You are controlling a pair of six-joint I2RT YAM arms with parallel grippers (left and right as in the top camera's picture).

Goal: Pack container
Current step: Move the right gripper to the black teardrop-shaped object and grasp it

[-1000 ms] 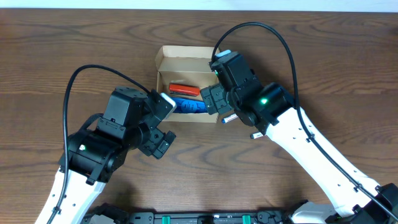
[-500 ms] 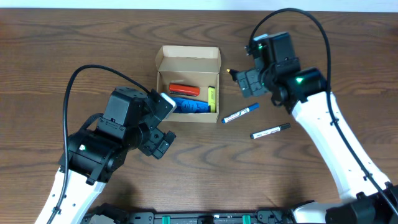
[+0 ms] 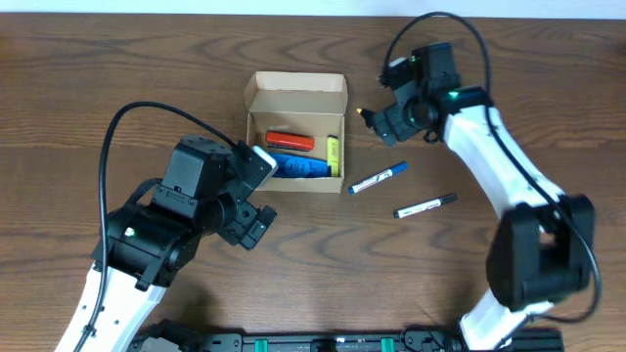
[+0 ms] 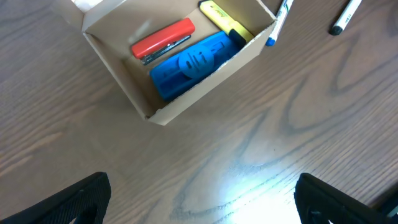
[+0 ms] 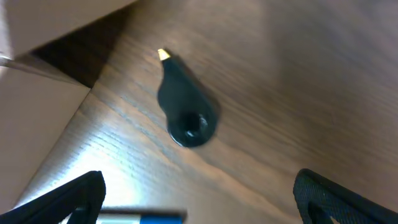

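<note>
The container (image 3: 256, 108) is a small tan cardboard box with its flap lid (image 3: 296, 82) standing open at the back. Inside lie a red stapler-like item (image 3: 290, 142), a blue oblong item (image 3: 298, 167) and a yellow highlighter (image 3: 334, 154). In the left wrist view the container (image 4: 124, 81) fills the top, and my left gripper (image 4: 199, 211) stands open over bare wood just in front of it. My right gripper (image 3: 384, 124) hovers open to the right of the box, holding nothing. Below its wrist camera lies a small black teardrop-shaped thing with a yellow tip (image 5: 185, 112).
Two white markers lie on the wood right of the box: a blue-capped one (image 3: 379, 178) near its corner and a black-capped one (image 3: 424, 205) further right. The blue-capped marker (image 5: 146, 217) shows blurred by the right gripper's left finger. Cables arch over both arms.
The right gripper has pulled away from the box's right end, moving right and back. The yellow highlighter now lies uncovered in the box. The left arm has not moved.
</note>
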